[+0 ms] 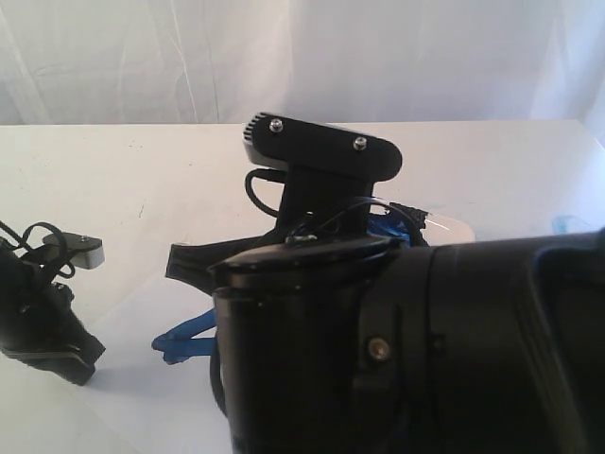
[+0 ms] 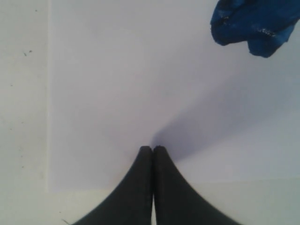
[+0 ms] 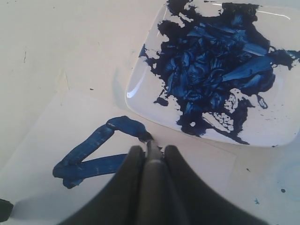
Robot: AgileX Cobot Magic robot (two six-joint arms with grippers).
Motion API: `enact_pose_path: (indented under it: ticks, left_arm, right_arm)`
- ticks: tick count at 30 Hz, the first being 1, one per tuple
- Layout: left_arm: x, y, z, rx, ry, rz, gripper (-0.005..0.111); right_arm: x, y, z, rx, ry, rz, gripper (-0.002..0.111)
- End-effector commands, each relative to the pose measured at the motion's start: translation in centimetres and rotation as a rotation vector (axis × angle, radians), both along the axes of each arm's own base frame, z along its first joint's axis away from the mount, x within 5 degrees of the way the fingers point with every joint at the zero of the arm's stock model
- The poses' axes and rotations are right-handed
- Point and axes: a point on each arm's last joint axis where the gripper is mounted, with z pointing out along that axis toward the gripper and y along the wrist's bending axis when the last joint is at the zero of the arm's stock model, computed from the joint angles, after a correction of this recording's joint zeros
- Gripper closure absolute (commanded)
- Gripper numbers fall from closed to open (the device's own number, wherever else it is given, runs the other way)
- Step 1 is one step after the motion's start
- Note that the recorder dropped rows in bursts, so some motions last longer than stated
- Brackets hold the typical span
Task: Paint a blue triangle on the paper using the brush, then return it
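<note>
The left claw (image 2: 153, 149), tips pressed together and empty, sits over the white paper (image 2: 103, 84). The right claw (image 3: 150, 150) pinches the black brush (image 3: 153, 159). Just ahead of its tips lies the thick, dark blue triangle (image 3: 89, 144), beside the paint-smeared dish (image 3: 281, 131).

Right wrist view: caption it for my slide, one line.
Right gripper, shut on the brush, touches its tip to the blue triangle on the paper beside the paint-filled dish.
</note>
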Motion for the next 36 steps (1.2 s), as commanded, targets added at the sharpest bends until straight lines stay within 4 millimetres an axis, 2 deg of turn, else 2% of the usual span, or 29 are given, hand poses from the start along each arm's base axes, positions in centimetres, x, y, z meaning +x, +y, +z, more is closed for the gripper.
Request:
enact_pose_path:
  ticks: [1, 15, 27, 36]
  left_arm:
    - [-0.2, -0.2, 0.2, -0.021, 0.024, 0.008, 0.107]
    - [-0.2, -0.3, 0.2, -0.027, 0.029, 0.011, 0.107]
    - [-0.2, -0.3, 0.2, -0.033, 0.037, 0.014, 0.107]
    - [-0.2, -0.3, 0.2, -0.033, 0.037, 0.014, 0.107]
  right_arm:
    - [-0.1, -0.5, 0.1, -0.030, 0.012, -0.017, 0.108]
    - [-1.5, -0.9, 0.2, -0.105, -0.001, -0.032, 0.108]
    - [-2.1, -0.7, 0.2, -0.090, -0.003, -0.021, 0.108]
    - [-2.1, -1.5, 1.4, -0.046, -0.005, -0.021, 0.108]
